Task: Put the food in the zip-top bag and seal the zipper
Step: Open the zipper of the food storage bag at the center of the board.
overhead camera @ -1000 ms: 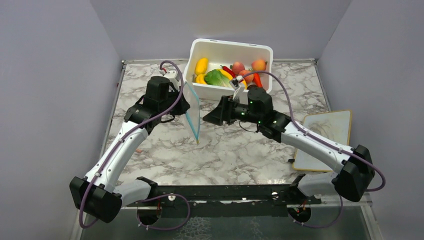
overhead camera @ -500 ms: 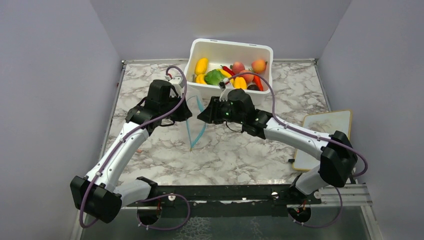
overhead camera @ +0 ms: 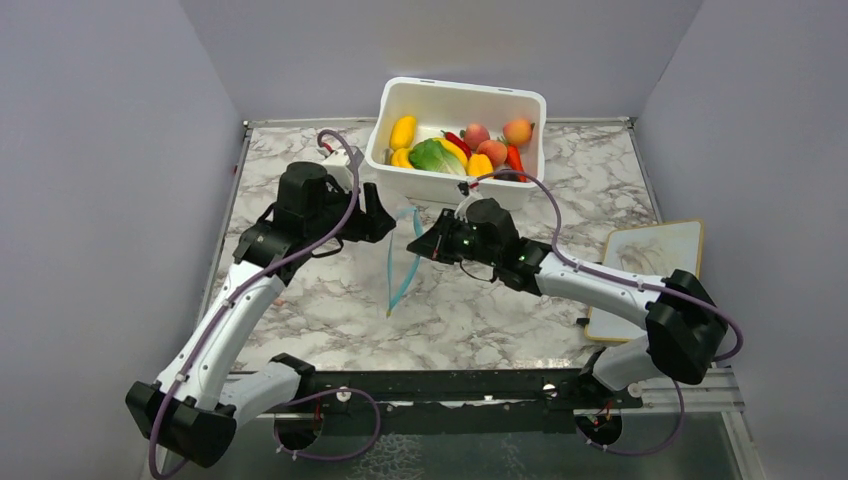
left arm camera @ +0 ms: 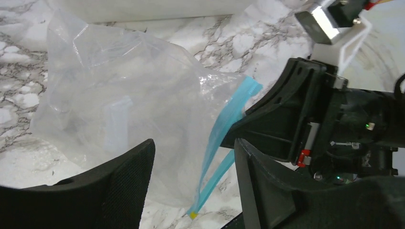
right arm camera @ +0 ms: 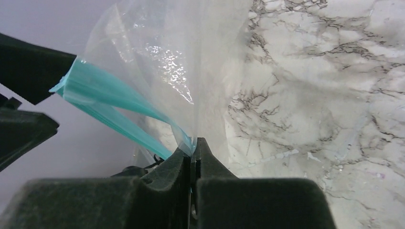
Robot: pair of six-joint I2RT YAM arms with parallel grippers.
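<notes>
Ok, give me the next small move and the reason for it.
Probably close the left gripper on the free end of the zipper. The right gripper is pinched on the zipper, the left one stands open astride it, and the bag looks empty, food in the tub.

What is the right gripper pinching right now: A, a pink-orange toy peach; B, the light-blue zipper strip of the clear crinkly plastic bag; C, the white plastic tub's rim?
B: the right gripper is shut on the light-blue zipper strip of the clear crinkly plastic bag.
</notes>
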